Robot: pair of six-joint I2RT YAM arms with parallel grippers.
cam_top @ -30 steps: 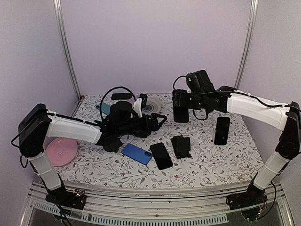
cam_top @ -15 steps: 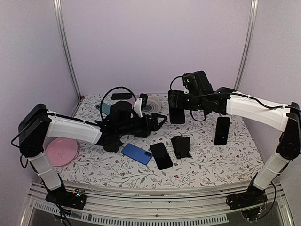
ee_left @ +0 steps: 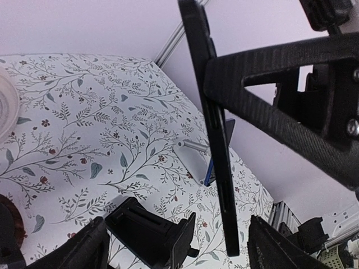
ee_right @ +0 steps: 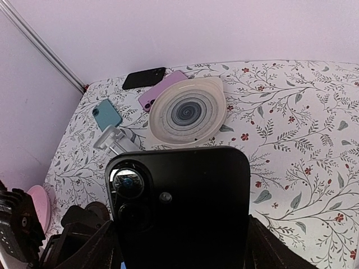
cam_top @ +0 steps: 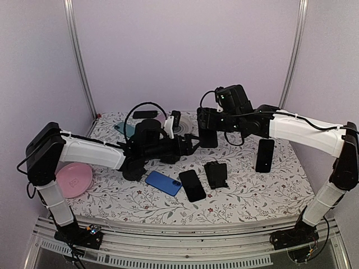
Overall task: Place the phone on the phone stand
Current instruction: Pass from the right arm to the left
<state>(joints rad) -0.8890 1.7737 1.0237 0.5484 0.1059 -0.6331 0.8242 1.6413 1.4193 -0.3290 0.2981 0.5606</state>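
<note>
My right gripper is shut on a black phone and holds it upright in the air above the table's middle back. The phone's back and camera fill the right wrist view. In the left wrist view the phone hangs edge-on, just beyond my fingers. A black phone stand sits on the table in front of and below the phone, and it shows low in the left wrist view. My left gripper is open and empty, pointing right, just left of the phone.
A blue phone and a black phone lie left of the stand. Another black phone lies at the right. A spiral-patterned plate, a teal phone and a small white stand are at the back. A pink plate sits far left.
My right gripper has carried the black phone a little to the left and up, closer to my left gripper. My left gripper has shifted slightly right.
</note>
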